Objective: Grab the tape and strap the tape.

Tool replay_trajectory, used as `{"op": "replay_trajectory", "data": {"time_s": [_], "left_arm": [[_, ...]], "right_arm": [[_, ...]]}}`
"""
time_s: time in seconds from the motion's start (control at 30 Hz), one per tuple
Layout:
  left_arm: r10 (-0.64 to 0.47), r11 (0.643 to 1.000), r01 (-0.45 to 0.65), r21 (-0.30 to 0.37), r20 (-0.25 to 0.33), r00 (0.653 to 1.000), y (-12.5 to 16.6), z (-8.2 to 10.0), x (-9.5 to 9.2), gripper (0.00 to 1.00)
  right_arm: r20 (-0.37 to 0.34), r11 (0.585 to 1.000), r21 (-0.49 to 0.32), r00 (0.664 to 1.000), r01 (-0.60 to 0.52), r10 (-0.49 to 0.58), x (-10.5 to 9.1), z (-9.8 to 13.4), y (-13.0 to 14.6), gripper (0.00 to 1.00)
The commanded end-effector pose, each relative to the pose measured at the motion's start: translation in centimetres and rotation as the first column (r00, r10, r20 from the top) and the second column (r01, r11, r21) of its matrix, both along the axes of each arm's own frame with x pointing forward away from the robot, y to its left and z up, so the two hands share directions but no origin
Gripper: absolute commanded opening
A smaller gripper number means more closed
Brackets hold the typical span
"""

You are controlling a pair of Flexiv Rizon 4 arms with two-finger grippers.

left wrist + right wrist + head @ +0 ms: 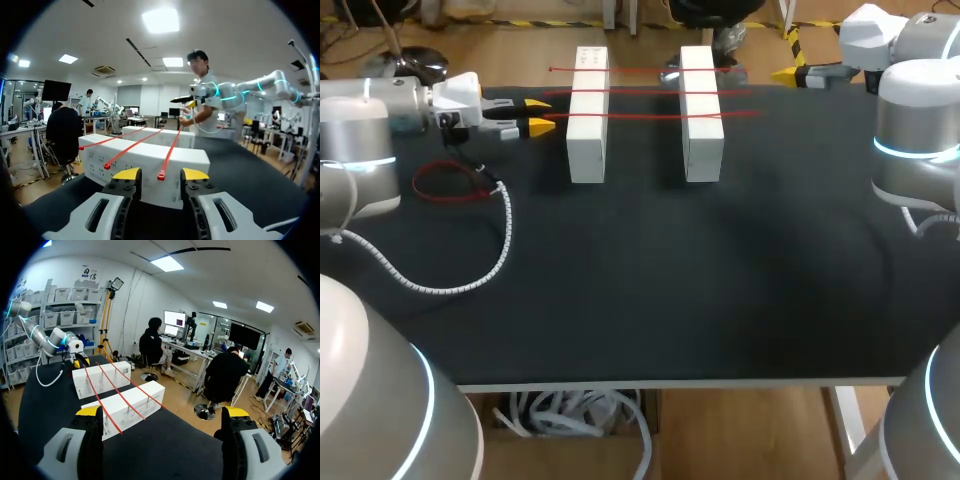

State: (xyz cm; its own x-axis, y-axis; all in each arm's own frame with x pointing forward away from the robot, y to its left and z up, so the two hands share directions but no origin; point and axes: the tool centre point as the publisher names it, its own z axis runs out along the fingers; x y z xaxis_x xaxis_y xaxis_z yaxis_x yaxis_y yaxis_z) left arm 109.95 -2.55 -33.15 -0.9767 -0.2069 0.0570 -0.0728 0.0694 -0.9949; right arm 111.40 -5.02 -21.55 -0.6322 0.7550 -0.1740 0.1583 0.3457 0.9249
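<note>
- Three thin red tape strips [645, 92] stretched across two white rectangular blocks [587, 145] on black table [640, 290].
- Left gripper [160, 174] spread, just beside nearer block, one strip's end just ahead between its tips.
- Right gripper [162, 412] spread wide, well apart from blocks.

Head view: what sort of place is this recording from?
Probably a robotics lab bench: a black-covered table with my left arm and right arm at its sides, and two white blocks bridged by three red tapes, which looks like a staged test fixture.
</note>
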Motion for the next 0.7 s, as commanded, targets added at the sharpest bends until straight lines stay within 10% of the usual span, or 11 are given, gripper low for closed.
{"op": "replay_trajectory", "data": {"time_s": [0.03,0.7], "left_arm": [[0.000,1.000,0.000,-0.002,-0.003,1.000,0.07,-0.26,0.14,0.21],[-0.009,1.000,0.009,-0.010,-0.004,1.000,0.14,0.08,0.20,0.22]], "right_arm": [[0.001,1.000,0.001,1.000,-0.001,0.001,0.01,-0.05,0.00,1.00],[0.001,1.000,0.001,1.000,-0.001,0.001,0.01,-0.05,0.00,1.00]]}}
